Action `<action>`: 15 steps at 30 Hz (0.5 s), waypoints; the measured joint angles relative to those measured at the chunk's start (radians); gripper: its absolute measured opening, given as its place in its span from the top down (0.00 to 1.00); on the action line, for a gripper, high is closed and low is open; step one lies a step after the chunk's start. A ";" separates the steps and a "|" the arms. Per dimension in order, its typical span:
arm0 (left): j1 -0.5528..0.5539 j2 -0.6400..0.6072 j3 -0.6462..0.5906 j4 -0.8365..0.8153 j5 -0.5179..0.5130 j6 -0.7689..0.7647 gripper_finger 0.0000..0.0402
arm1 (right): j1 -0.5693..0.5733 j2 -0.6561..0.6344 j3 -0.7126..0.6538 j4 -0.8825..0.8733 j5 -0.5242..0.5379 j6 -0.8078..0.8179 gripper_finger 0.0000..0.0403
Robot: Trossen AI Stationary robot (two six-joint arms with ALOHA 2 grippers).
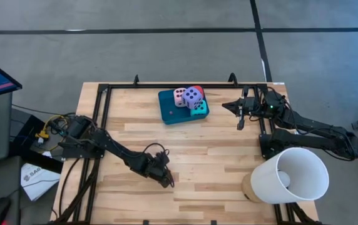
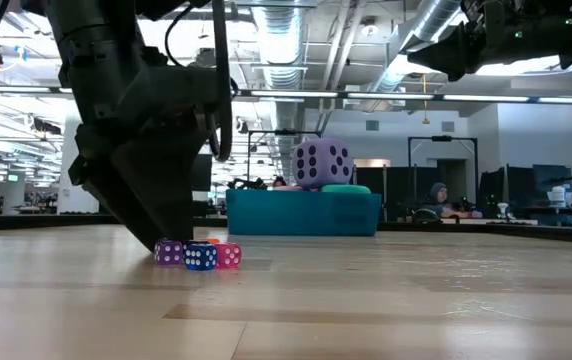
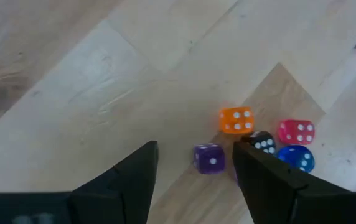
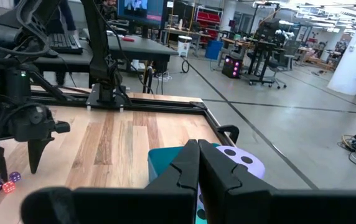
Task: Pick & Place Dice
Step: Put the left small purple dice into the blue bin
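Small dice (image 3: 237, 119) before left pincer (image 3: 193, 163)

Left gripper (image 2: 156, 235) touches the desk (image 2: 366, 300) beside small dice (image 2: 199, 256); at one o'clock, a purple die (image 2: 322, 162) tops the teal tray (image 2: 303, 213).

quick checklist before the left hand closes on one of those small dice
1. Left hand open, low over the table: ok.
2. Small purple die sits in the gap between its fingers: ok.
3. Neighbours clear of the fingers: not ok, the black die sits against one finger and the orange die is close.
4. Right hand shut, raised beside the teal tray, away from the cluster: ok.
5. Bare space on the tray beside the large dice: ok.
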 joint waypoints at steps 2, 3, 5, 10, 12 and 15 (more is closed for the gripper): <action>0.000 0.018 0.001 0.003 0.001 0.001 0.50 | 0.000 0.000 0.000 -0.002 0.000 0.000 1.00; 0.000 0.025 0.002 0.002 0.002 0.001 0.50 | 0.000 0.000 0.000 -0.003 0.000 0.000 1.00; 0.000 0.027 0.002 0.000 0.004 0.001 0.50 | 0.000 0.000 0.000 -0.005 0.000 0.000 1.00; 0.000 0.018 0.001 -0.008 0.019 0.023 0.53 | 0.000 0.000 0.000 -0.007 0.000 0.000 1.00; 0.000 0.010 0.000 -0.013 0.020 0.025 0.56 | 0.000 0.000 0.000 -0.007 0.000 0.000 1.00; 0.000 0.008 0.000 -0.019 0.023 0.026 0.62 | 0.000 0.000 0.000 -0.007 0.000 0.000 1.00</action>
